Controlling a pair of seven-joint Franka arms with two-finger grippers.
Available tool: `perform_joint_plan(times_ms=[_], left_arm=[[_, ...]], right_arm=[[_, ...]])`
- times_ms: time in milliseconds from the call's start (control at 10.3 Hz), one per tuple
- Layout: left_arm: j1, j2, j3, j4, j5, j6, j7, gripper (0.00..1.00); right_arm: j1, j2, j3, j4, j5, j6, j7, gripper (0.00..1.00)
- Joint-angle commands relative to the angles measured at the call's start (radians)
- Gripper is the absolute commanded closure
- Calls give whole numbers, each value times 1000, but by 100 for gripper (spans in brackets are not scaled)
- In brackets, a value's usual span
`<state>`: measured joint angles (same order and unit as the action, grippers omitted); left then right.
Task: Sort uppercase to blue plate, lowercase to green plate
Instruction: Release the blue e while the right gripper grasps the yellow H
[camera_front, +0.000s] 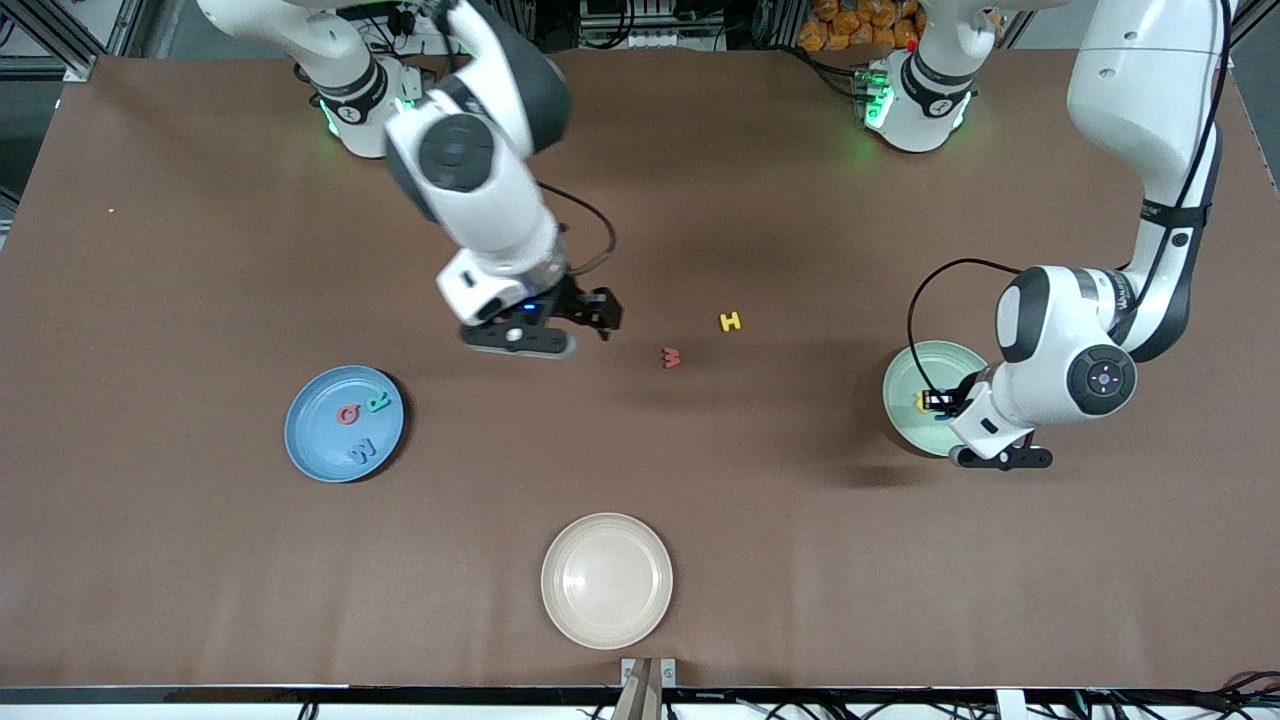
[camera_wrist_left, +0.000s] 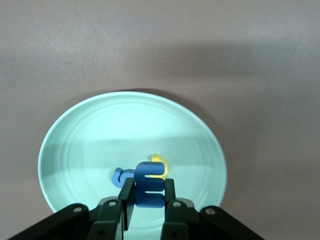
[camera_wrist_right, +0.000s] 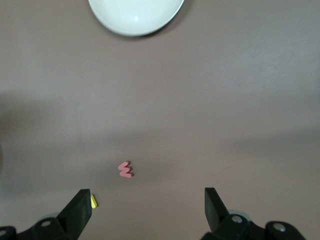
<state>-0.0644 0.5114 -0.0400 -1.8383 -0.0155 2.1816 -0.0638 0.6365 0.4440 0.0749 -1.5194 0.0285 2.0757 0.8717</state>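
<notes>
The brown worktop carries three round shallow plastic plates. The medium-blue plate lies toward the right arm's end and holds a red foam Q, a green foam R and a blue foam W. The pale mint-green plate lies toward the left arm's end, and the beige plate sits nearest the front camera.

The right pincer hangs over the middle of the worktop, its fingers spread wide and empty. The left pincer hangs over the green plate, pinching a blue foam lowercase letter; under it in the plate lie a second blue letter and a yellow hooked letter.

On the bare worktop between the arms lie a yellow foam H and, nearer the front camera, a red foam w-shaped letter.
</notes>
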Motion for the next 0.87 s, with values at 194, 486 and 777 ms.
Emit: perform_joint_plan(times_ms=[194,486,777], left_arm=[[28,-27,-21,-67,8,61,7,35],[35,-39,-23,-39,8,53,4,29],[35,-79,-40,0,9,29,-16,23]], right_arm=[[135,266,-6,223,-119,83,188,0],[193,344,-9,229,-142,184,190,0],[264,444,-10,312,-203,184,228,1]])
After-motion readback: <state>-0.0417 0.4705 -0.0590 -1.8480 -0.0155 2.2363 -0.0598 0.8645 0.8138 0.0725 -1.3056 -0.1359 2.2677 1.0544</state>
